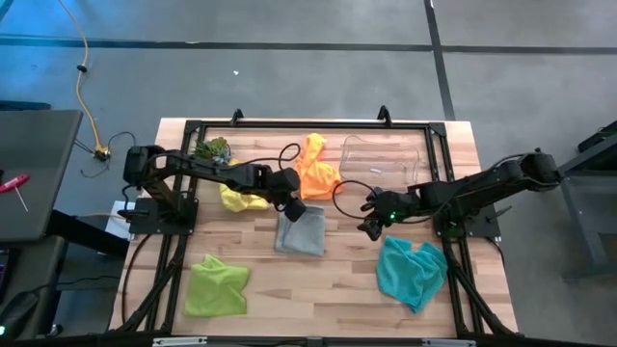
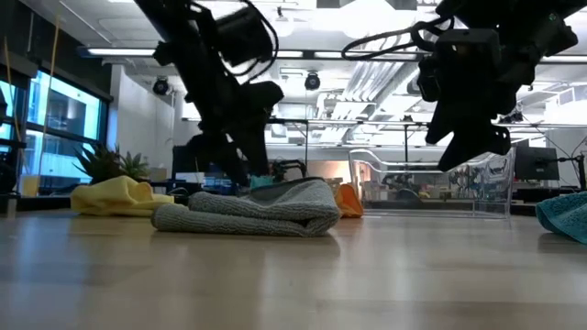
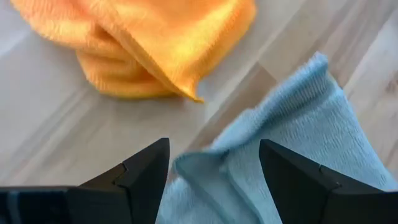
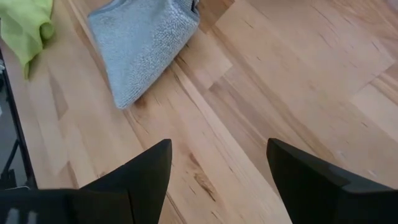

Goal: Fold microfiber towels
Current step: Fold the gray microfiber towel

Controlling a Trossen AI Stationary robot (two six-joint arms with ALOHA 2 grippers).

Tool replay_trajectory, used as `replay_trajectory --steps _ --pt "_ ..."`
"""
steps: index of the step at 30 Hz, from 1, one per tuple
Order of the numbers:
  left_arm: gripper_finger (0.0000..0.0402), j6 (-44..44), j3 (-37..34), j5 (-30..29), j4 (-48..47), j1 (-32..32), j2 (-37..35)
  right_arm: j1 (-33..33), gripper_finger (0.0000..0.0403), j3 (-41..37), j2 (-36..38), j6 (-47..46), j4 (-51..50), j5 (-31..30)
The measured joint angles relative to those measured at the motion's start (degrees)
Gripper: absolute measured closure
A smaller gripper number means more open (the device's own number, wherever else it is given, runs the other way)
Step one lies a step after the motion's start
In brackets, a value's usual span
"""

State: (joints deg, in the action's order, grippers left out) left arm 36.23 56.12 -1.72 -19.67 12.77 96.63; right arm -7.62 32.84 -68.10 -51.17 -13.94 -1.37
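Note:
The grey towel lies folded at the table's middle, a flat doubled bundle in the low view. My left gripper hangs open, slanting down over the towel's far left corner, one finger on either side of a raised fold there. My right gripper hangs open over bare wood to the towel's right. Orange and yellow towels lie crumpled at the far side, a lime green one at the near left and a teal one at the near right.
A clear plastic bin stands at the far right of the table. A small spiky plant stands at the far left. A dark frame runs around the tabletop. Bare wood lies between the grey and teal towels.

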Motion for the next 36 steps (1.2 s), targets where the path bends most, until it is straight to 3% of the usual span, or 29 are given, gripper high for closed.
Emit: replay_trajectory --steps 9,20,36 --pt "0.0163 -3.63 -0.14 8.32 0.36 0.75 3.31 0.00 0.0147 0.00 0.00 -0.56 0.48 0.05" --pt "0.0163 -10.08 -0.07 6.39 1.32 0.72 3.31 0.02 0.0147 0.02 0.00 -1.82 1.37 -1.62" --pt "0.0163 -34.79 -0.15 5.25 1.23 -0.43 3.98 0.02 0.0147 0.02 -0.02 -1.94 1.44 -1.95"
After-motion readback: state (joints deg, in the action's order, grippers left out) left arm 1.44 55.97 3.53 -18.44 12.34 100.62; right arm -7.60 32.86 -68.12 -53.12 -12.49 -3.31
